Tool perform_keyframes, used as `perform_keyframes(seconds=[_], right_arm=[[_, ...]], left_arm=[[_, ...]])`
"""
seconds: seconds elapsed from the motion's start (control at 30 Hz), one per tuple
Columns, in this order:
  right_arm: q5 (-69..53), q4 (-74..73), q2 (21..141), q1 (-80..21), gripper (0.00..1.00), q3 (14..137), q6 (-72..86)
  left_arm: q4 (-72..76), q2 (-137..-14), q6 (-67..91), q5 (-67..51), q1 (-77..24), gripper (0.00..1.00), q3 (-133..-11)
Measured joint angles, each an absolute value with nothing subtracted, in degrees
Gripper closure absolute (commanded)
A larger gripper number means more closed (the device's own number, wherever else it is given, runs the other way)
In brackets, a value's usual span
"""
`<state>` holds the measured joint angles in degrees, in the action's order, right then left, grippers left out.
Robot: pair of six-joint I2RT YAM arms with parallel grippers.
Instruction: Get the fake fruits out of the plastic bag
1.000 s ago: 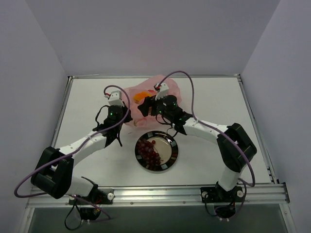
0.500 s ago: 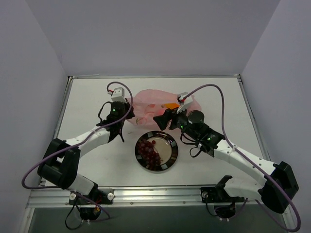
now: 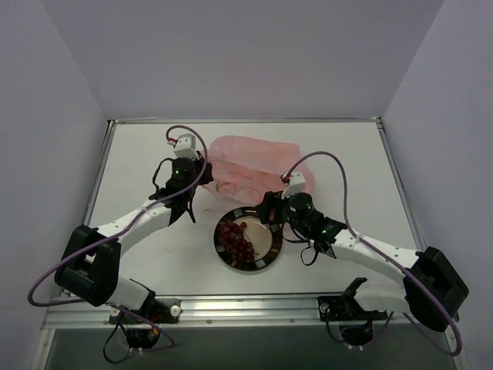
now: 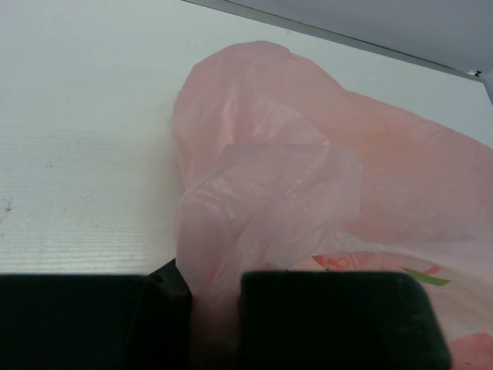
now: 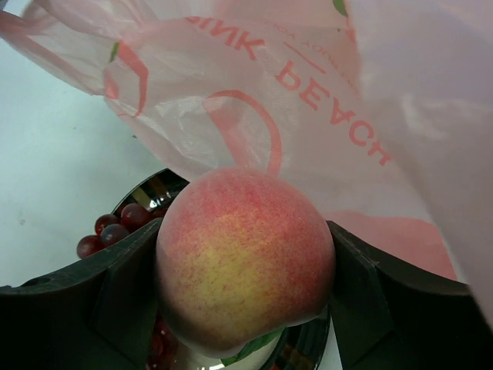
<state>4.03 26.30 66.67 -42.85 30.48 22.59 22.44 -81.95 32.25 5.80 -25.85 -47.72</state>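
The pink plastic bag lies at the back middle of the table. My left gripper is at its left edge, shut on a bunched fold of the bag. My right gripper hangs over the far right rim of the round dish. It is shut on the pink-orange peach, held between both fingers in front of the bag. The dark red grape bunch lies in the dish and also shows in the right wrist view. The mango is out of sight.
The dish's black rim lies just under the peach. A metal rail runs along the near edge. Grey walls close in the back and both sides.
My right gripper has drawn back out of the bag and come down toward the dish with the peach. The bag has settled flatter. My left gripper has kept its hold on the bag's edge.
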Motion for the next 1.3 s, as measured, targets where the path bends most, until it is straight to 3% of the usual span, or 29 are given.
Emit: perform_keyframes(seconds=[0.3, 0.5, 0.67, 0.87, 0.9, 1.03, 1.07, 1.13, 1.3], right_arm=[[6.63, 32.01, 78.63, -46.06, 0.77, 30.55, 23.49], [12.88, 31.86, 75.77, -54.41, 0.76, 30.17, 23.64], [17.23, 31.20, 68.03, -55.64, 0.74, 27.51, 23.81], [16.99, 32.01, 76.60, -55.59, 0.69, 29.06, 23.81], [16.64, 32.03, 78.78, -55.59, 0.66, 29.32, 23.81], [16.19, 30.68, 83.26, -55.61, 0.19, 30.50, 23.77], [16.19, 30.09, 83.20, -55.66, 0.14, 30.89, 23.92], [16.23, 28.56, 82.08, -55.66, 0.07, 32.18, 23.62], [16.19, 23.40, 75.29, -55.66, 0.12, 36.53, 22.70]], left_arm=[[20.34, -77.21, 32.34, 5.85, -25.85, 0.98, -42.78], [19.51, -76.99, 32.32, 5.82, -25.85, 0.98, -42.46], [19.55, -77.06, 32.32, 5.58, -25.85, 0.98, -42.48], [19.64, -77.12, 32.36, 4.71, -25.85, 0.98, -42.48], [19.66, -77.12, 32.38, 4.62, -25.85, 0.98, -42.48], [19.68, -77.03, 32.40, 4.51, -26.02, 0.98, -42.44], [19.70, -76.90, 32.42, 4.51, -26.17, 0.98, -42.37], [19.99, -76.58, 32.58, 4.51, -26.24, 0.98, -41.95], [20.95, -75.85, 33.15, 4.38, -26.59, 0.98, -39.44]])
